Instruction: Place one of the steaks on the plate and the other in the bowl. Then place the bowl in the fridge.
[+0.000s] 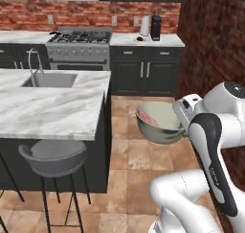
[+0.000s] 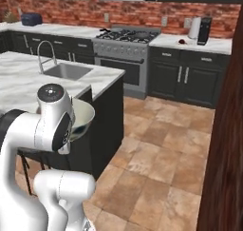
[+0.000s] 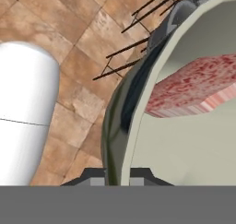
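The bowl (image 1: 160, 126), cream inside and grey-olive outside, hangs in the air over the tiled floor, to the right of the island. One pinkish-red steak (image 3: 193, 85) lies inside it, also seen as a red patch (image 1: 147, 118). My gripper (image 3: 117, 173) is shut on the bowl's rim (image 3: 138, 108), one fingertip on each side of the wall. From the right base camera the bowl (image 2: 83, 117) peeks out behind my arm. The other steak, the plate and the fridge are out of view.
A marble island (image 1: 52, 110) with a sink (image 1: 50, 79) stands to the left, with a grey stool (image 1: 53, 157) at its front. A stove (image 1: 79, 47) and dark cabinets (image 1: 146, 74) line the back wall. A dark brick-toned wall (image 1: 215, 40) rises on the right.
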